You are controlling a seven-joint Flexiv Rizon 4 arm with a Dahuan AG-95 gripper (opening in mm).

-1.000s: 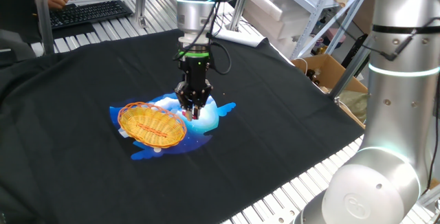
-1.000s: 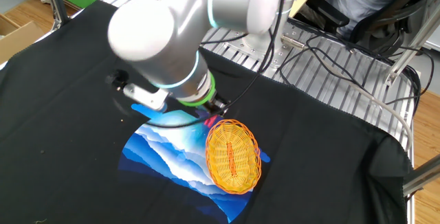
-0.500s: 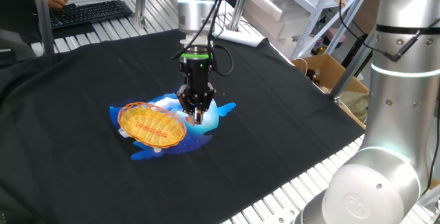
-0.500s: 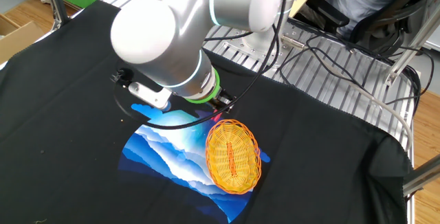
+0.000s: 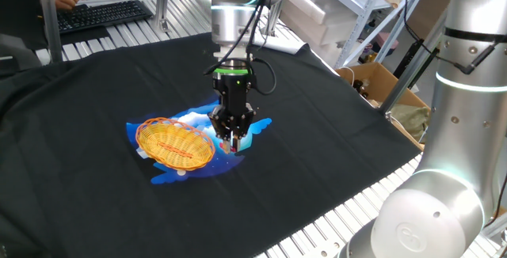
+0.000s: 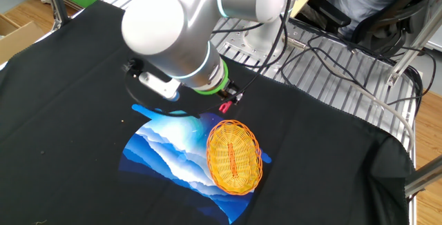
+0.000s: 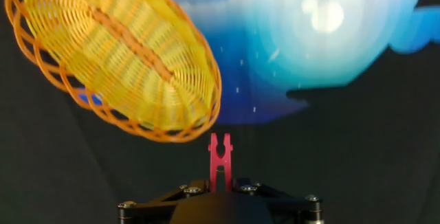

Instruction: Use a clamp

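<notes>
My gripper (image 7: 220, 181) is shut on the small pink-red clamp (image 7: 220, 157), whose forked tip sticks out ahead of the fingers in the hand view. The clamp also shows in the other fixed view (image 6: 224, 107) and, faintly, in one fixed view (image 5: 233, 140) below the black gripper (image 5: 233, 136). The orange woven basket (image 7: 113, 56) lies on the blue printed cloth (image 7: 323, 52), up and left of the clamp's tip, its rim close to the clamp. The gripper (image 6: 222, 103) hangs a little above the table beside the basket (image 6: 234, 157).
The blue cloth (image 5: 252, 129) lies on a black table cover (image 5: 317, 123). A keyboard (image 5: 103, 13) and a person's hand are at the far left back. A cardboard box (image 5: 380, 88) stands off the table's right side. Cables (image 6: 331, 52) lie on the metal slats.
The gripper with the clamp has risen and shifted away from the basket's rim, toward the right in one fixed view. The basket and cloth have not moved.
</notes>
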